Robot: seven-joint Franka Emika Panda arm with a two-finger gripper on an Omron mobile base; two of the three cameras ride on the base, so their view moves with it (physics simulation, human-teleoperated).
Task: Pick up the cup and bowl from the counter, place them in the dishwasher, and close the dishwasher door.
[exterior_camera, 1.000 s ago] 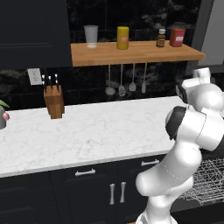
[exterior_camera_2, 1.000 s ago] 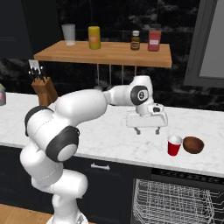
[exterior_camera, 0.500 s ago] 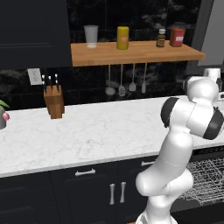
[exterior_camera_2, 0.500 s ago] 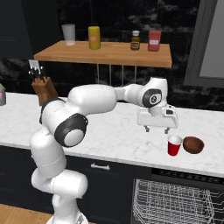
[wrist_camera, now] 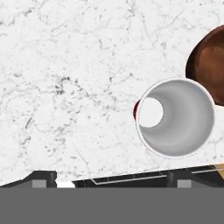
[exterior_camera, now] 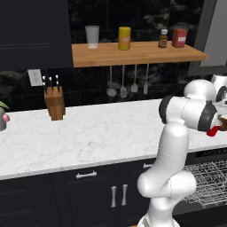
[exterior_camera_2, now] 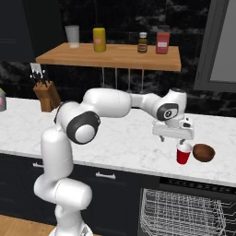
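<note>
On the white marble counter (exterior_camera_2: 124, 143) the red cup (exterior_camera_2: 183, 153) stands upright, with the dark brown bowl (exterior_camera_2: 203, 152) right beside it. My gripper (exterior_camera_2: 174, 137) hovers open just above and left of the cup, holding nothing. The hand view looks straight down into the cup (wrist_camera: 175, 117), which is right of centre, and the bowl (wrist_camera: 212, 65) is cut by the right edge. My gripper (wrist_camera: 111, 178) has its tips spread wide. A sliver of the cup (exterior_camera: 213, 131) peeks from behind my arm. The dishwasher (exterior_camera_2: 184, 212) stands open below, its wire rack showing. The dishwasher door is out of view.
A knife block (exterior_camera_2: 45, 94) stands at the far left of the counter. Above it, a wooden shelf (exterior_camera_2: 110, 55) carries a tumbler, a yellow jar, a bottle and a red canister. Utensils hang under the shelf. Dark cabinets (exterior_camera: 97, 190) line the counter's front.
My arm has swung right along the counter, bringing the gripper from mid-counter to just above the cup. The jaws stayed open. Cup and bowl have not moved.
</note>
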